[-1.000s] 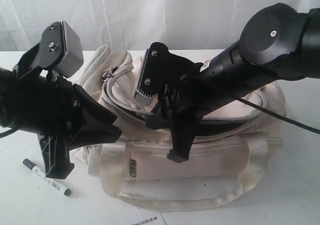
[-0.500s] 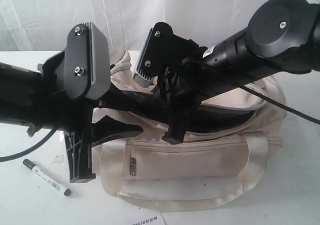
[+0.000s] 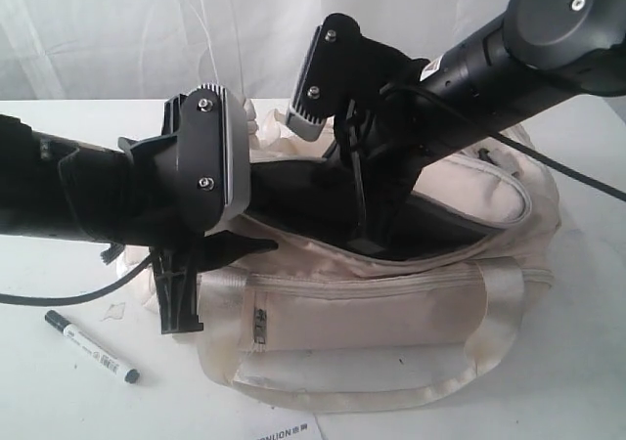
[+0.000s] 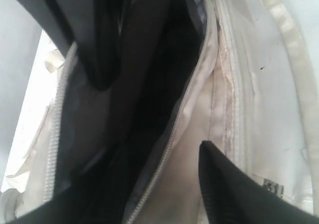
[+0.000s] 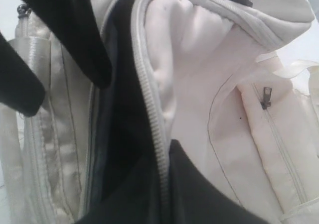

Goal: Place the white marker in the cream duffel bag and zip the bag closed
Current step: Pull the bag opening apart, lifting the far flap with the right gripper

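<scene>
white marker [image 3: 91, 347] not in yet: lying flat on the bench [image 3: 39, 401] toward its front-left corner, off the bag's left end, nothing touching it.

cream duffel bag [image 3: 391, 303] sits mid-bench with its mouth gaping and the dark lining [image 4: 149, 84] showing.

left fingers [image 4: 227, 189] are spread wide and straddle the front lip, one inside and one on the outer panel. No clamp visible.

right fingers [image 5: 75, 35] are closed, with the rear zip [image 5: 152, 119] running between them. Reads as pinched.

Risks:
- Fabric is soft and unstructured. If an arm backs out, the mouth likely slumps shut, so the marker drop could land on top of it.
- Coarse zip teeth and loose lining could snag a finger on exit and drag the whole bag.
- Satiny strap handle [image 3: 352, 386] loops at the front edge, so it's a hooking hazard.
- Marker barrel is slim, round and slick. It may roll under an off-centre pinch on the smooth bench.
</scene>
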You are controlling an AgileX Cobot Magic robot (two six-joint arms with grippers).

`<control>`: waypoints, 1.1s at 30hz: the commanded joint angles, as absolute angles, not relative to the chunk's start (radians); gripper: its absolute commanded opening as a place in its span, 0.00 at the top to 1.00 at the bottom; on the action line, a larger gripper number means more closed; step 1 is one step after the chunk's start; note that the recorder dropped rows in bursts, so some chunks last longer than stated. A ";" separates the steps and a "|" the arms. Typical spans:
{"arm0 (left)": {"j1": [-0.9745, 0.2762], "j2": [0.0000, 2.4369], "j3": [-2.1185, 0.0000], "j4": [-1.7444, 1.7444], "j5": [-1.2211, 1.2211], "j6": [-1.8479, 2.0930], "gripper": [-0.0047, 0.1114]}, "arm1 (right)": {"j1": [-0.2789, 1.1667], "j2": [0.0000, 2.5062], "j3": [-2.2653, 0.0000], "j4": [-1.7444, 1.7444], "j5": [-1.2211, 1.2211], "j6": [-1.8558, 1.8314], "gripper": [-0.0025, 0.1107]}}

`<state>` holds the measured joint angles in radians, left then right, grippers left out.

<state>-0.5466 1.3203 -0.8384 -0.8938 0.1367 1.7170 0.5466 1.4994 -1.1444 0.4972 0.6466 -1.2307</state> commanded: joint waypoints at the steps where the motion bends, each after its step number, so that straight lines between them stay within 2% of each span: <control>1: -0.563 1.348 -0.840 -0.907 0.105 1.741 0.53 | 0.536 1.486 -1.154 0.492 0.672 -1.228 0.98; 10: -0.572 1.404 -0.840 -0.907 0.044 1.785 0.53 | 0.536 1.486 -1.156 0.490 0.675 -1.234 0.98; 23: -0.572 1.491 -0.931 -0.909 0.091 1.784 0.54 | 0.536 1.488 -1.156 0.490 0.677 -1.236 0.98; 29: -0.572 1.502 -0.931 -0.909 0.181 1.784 0.68 | 0.536 1.488 -1.156 0.489 0.666 -1.236 0.98; 33: -0.572 1.504 -0.927 -0.909 0.200 1.784 0.69 | 0.536 1.488 -1.156 0.489 0.664 -1.236 0.98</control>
<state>-0.5671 1.5023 -0.9267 -0.8920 0.1648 1.7888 0.5399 1.4994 -1.1466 0.4896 0.6741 -1.2325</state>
